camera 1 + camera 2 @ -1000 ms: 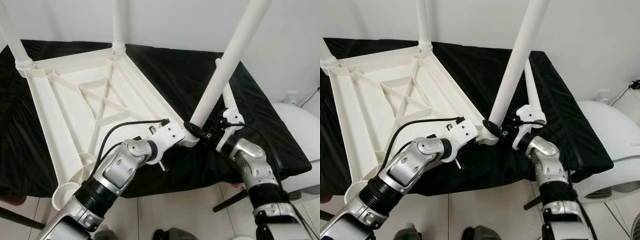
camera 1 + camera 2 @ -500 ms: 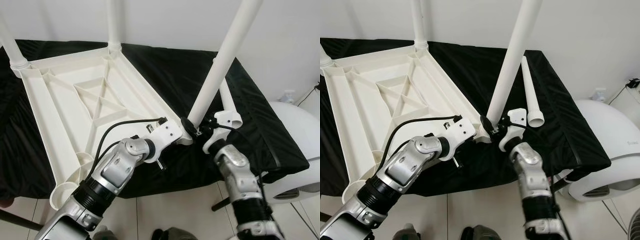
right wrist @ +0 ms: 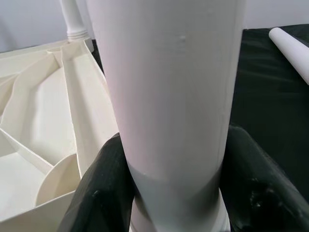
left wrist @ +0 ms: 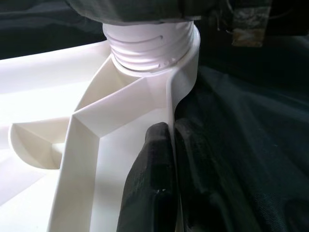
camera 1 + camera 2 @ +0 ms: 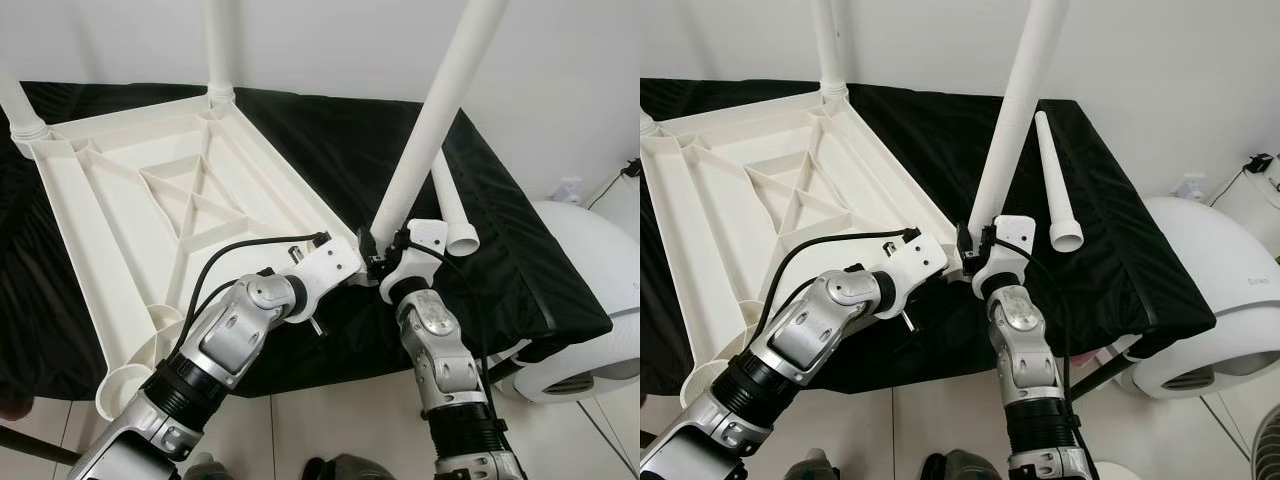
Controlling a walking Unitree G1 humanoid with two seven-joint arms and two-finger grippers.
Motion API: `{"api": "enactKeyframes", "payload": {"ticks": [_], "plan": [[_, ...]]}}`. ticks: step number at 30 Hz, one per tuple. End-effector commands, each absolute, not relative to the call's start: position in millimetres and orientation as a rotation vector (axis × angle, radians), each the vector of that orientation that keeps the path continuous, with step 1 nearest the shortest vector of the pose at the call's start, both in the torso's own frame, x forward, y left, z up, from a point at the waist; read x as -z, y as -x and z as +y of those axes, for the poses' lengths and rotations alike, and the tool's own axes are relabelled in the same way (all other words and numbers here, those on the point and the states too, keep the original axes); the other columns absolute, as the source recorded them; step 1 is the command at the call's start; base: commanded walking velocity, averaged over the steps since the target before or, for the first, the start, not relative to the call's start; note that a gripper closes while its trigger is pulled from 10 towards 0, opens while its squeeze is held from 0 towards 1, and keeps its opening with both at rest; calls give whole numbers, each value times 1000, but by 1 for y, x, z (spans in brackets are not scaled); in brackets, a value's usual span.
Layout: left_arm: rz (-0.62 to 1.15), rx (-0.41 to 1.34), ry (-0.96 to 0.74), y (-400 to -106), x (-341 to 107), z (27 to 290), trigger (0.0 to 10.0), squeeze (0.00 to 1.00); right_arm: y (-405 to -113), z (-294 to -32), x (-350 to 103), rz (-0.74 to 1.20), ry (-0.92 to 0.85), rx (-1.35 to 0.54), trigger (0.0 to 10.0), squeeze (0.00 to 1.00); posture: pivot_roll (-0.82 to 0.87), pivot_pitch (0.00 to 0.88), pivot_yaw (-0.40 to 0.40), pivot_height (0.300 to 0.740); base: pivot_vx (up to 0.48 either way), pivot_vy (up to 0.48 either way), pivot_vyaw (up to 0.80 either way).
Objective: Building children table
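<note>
- Tiled floor (image 5: 350,420) fills the bottom of the frame, and from it my two silver arms rise toward the work surface, which is covered by a black cloth (image 5: 340,140).
- My left gripper (image 4: 159,188) comes in from the lower left. Its two black fingers are pressed together on the thin edge wall of the white tabletop (image 5: 150,200), just under the corner socket. I judge this grip is there so the tabletop does not slide or turn while the leg is worked.
- My right gripper (image 3: 169,193) sits at lower centre, with one finger on each side of the near leg (image 5: 430,120), clamped low on it close to the threaded collar. Holding so low gives, I think, the best control for turning the leg into its socket.
- This leg stands a little tilted toward the upper right, so I judge it is not yet fully seated.
- The tabletop lies upside down in the left half of the frame, ribs upward, so that the sockets are open for the legs.
- A spare leg (image 5: 1055,180) lies flat on the cloth just right of the near leg, within reach for the empty socket at lower left.
- At the far edge, two more legs (image 5: 220,45) already stand in their corners before the white wall (image 5: 330,40).
</note>
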State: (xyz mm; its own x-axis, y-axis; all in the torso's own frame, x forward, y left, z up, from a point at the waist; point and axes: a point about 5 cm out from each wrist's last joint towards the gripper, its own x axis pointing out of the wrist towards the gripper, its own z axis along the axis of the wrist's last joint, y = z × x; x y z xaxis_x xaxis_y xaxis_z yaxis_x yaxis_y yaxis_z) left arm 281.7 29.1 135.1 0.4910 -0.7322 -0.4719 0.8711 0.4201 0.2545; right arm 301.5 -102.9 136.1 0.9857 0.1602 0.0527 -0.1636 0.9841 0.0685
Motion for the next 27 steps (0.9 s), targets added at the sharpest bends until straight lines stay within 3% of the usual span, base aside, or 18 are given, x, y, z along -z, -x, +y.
{"api": "enactKeyframes", "payload": {"ticks": [1, 5, 6, 7, 20, 21, 27], "plan": [[292, 1158, -472, -265, -136, 9, 10000, 0, -300, -87, -142, -54, -119, -176, 10000, 0, 55, 5, -120, 740, 0, 0, 0], [294, 1150, -470, -266, -136, 11, 10000, 0, -301, -91, -143, -56, -115, -163, 10000, 0, 55, 8, -119, 740, 0, 0, 0], [294, 1145, -470, -266, -136, 12, 10000, 0, -301, -95, -143, -53, -110, -152, 10000, 78, 51, 11, -116, 740, 0, 0, 0], [295, 1143, -470, -267, -136, 13, 10000, 0, -301, -97, -143, -49, -118, -145, 10000, 1000, 51, 11, -116, 740, 0, 0, 0], [286, 1137, -468, -271, -139, 12, 10000, 0, -299, -114, -146, -94, -83, -238, 10000, 1000, 45, 10, -111, 740, 0, 0, 0], [286, 1135, -469, -271, -139, 12, 10000, 0, -300, -117, -143, -92, -73, -273, 10000, 0, 46, 9, -110, 740, 0, 0, 0], [286, 1129, -469, -271, -139, 14, 10000, 0, -300, -142, -133, -73, -33, -424, 10000, 0, 47, 10, -110, 740, 0, 0, 0]]}}
